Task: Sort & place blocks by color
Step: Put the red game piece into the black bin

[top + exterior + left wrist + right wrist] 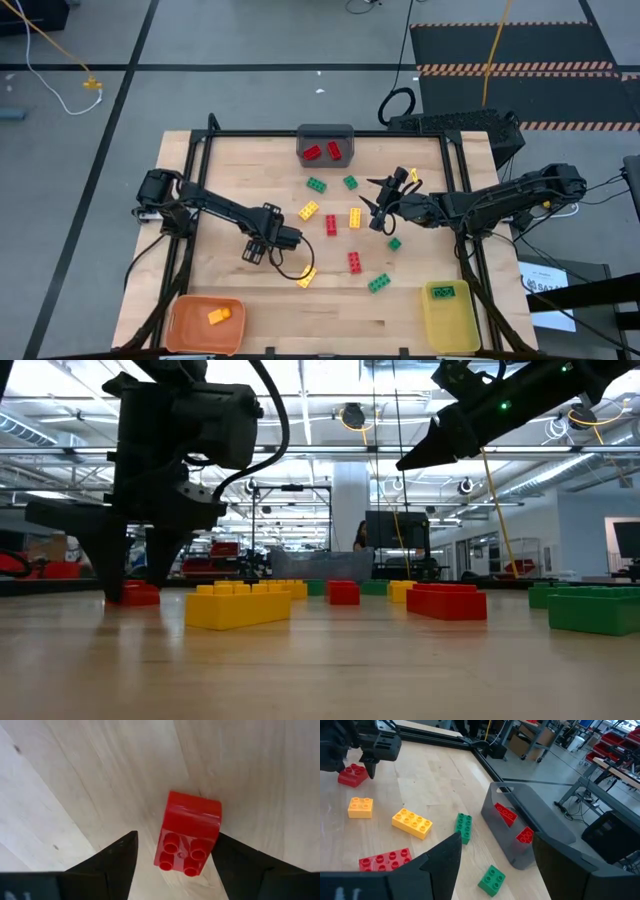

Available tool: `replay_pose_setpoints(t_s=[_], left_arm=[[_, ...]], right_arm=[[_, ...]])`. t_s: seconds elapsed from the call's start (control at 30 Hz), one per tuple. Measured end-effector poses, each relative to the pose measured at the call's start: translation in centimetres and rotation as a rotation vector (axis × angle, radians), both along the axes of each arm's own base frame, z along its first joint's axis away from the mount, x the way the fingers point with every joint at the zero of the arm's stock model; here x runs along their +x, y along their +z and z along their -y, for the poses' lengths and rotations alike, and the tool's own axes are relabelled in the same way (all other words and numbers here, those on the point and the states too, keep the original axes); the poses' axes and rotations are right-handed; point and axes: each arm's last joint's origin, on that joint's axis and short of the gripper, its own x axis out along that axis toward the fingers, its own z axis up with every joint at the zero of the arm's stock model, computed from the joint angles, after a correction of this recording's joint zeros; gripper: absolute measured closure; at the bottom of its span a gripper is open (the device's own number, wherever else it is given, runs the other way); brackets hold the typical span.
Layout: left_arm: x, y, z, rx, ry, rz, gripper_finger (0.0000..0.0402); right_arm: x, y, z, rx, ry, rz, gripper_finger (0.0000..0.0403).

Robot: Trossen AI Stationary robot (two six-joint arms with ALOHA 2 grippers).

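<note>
Writing that can be read shows nowhere on the blocks or bins. Studded plastic blocks lie scattered across the pale, grained wooden bench [200, 170]. The left gripper [172, 852] stands spread around a glossy four-stud red block [189, 836], one finger just beside it, not clamped. The right gripper [375, 208] hangs released above mid-bench. Two red blocks lie in the gray bin [325, 145], one orange block in the orange bin [205, 325], and one green block in the yellow bin [450, 318].
</note>
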Motion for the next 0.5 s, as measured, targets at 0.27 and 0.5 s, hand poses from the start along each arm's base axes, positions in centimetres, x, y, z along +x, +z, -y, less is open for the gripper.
replay_pose_setpoints(t_s=[0.27, 0.5], left_arm=[[-0.1, 0.1, -0.1, 0.001, 0.007, -0.007, 0.0268], [0.9, 1.8, -1.5, 0.025, 0.106, 0.000, 0.0267]], right_arm=[[0.0, 0.0, 0.0, 0.000, 0.000, 0.000, 0.0170], [0.0, 0.0, 0.0, -0.004, 0.002, -0.002, 0.0170]])
